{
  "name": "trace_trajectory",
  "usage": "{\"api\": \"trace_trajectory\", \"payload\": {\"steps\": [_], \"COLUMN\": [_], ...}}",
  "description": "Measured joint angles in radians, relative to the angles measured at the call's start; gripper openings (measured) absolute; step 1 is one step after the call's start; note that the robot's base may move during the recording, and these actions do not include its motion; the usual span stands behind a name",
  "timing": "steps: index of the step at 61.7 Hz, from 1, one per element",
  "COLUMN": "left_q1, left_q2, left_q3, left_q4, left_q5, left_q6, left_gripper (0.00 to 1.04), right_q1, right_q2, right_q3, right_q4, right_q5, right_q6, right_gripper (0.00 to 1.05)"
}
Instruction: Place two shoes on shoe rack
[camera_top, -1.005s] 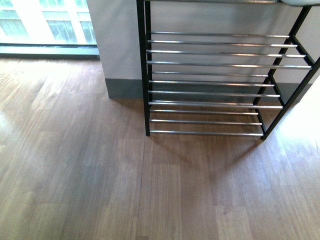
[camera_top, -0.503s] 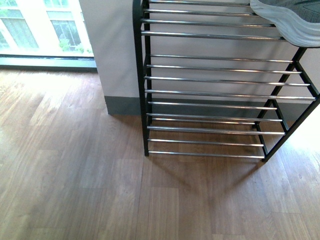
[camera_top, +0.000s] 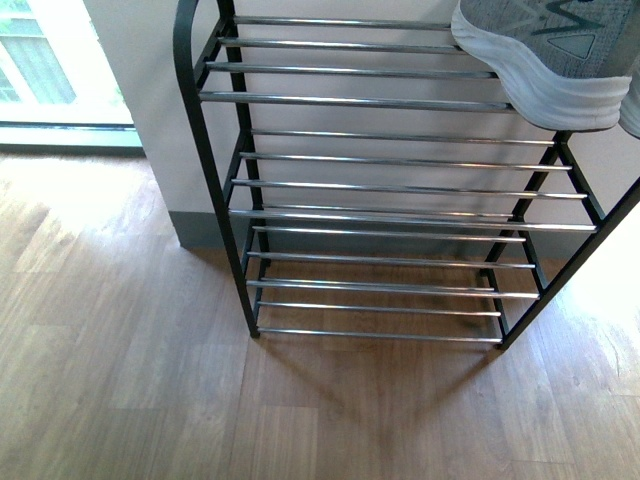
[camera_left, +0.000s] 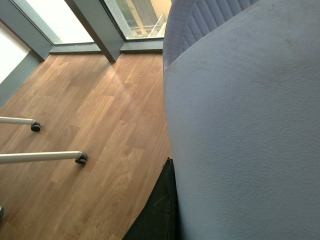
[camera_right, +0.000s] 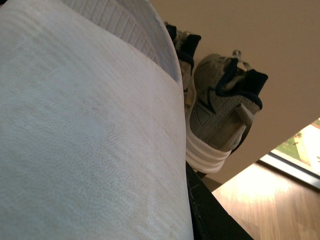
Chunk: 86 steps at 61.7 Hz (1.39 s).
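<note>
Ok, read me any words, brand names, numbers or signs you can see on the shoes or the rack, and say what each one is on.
The only readable text is a letter N.
Shoe on the top shelf of the rack: only a dark letter N on its side.
Shoe heel in the right wrist view: a small dark emblem, too blurred to read.
Rack rods and frame: no label showing.

Shoe rack (camera_top: 390, 188): black side frames, shiny chrome rods. Shoe (camera_top: 540, 45) in my front view: grey knit, dark letter N, white ridged sole. Through my right wrist view, both shoes (camera_right: 220, 100): navy lining. Floor (camera_top: 120, 390): brown wood-grain planks. Skirting (camera_top: 205, 232) grey.
</note>
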Motion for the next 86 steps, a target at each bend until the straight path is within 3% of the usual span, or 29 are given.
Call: {"api": "trace_trajectory", "payload": {"steps": [86], "left_q1": [0.001], "left_q2": [-0.001], "left_q3": [0.0], "left_q4": [0.0], "left_q5": [-0.001], "left_q6": [0.0], "left_gripper": [0.02], "right_q1": [0.001], "right_q2": [-0.001], "right_q3": [0.001], "right_q4": [0.0], "right_q5": [0.0], "right_q6": [0.0], "right_gripper": [0.01]}}
